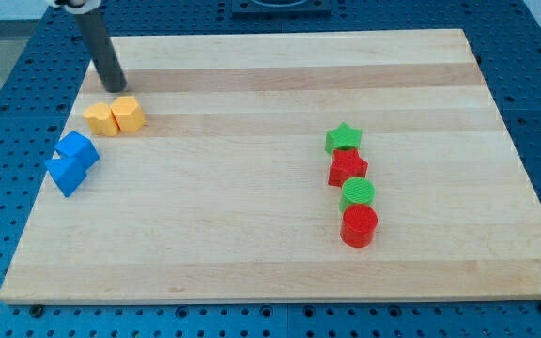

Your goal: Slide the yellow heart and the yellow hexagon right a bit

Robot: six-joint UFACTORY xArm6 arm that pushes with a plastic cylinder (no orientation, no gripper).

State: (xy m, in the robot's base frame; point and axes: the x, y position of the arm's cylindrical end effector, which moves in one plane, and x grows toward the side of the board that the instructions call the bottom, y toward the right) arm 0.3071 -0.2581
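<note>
Two yellow blocks sit side by side and touching near the board's upper left. The left one (101, 119) looks like the heart and the right one (128, 114) like the hexagon, though the shapes are hard to make out. My dark rod comes down from the view's top left. My tip (115, 88) rests on the board just above the yellow pair, a short gap away and touching neither block.
Two blue blocks (78, 148) (67, 174) lie touching below-left of the yellow pair, near the wooden board's (252, 244) left edge. At the right, a column runs downward: green star (343, 139), red star (347, 168), green cylinder (357, 193), red cylinder (359, 226).
</note>
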